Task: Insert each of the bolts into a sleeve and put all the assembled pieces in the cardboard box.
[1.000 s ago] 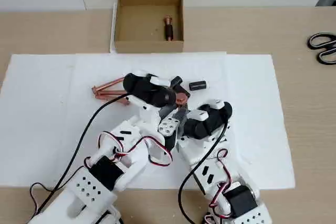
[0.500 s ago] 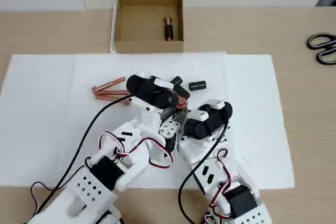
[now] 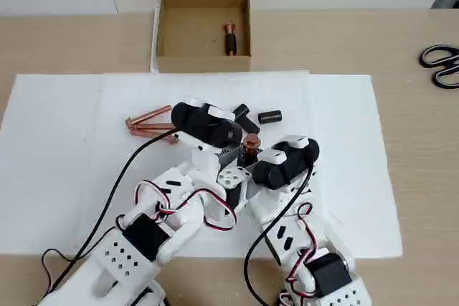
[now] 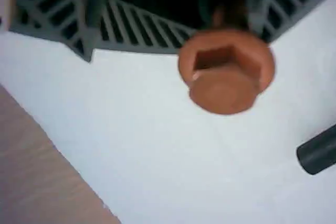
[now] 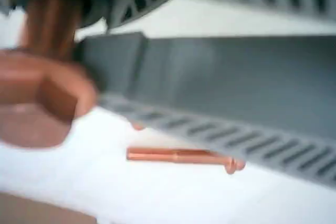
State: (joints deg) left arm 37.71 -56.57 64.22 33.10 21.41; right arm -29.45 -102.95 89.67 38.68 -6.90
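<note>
L arm (image 3: 154,223) comes in from near-left table edge, elbow bent, black cable trailing off it. L wrist (image 3: 204,124) folded fwd and down, L gripper (image 3: 231,154) angled toward centre. R arm (image 3: 308,256) comes up from near-right edge, leaning fwd-left. R wrist (image 3: 283,164) low, R gripper (image 3: 248,164) aimed left, just beside L gripper, tips close together.
</note>
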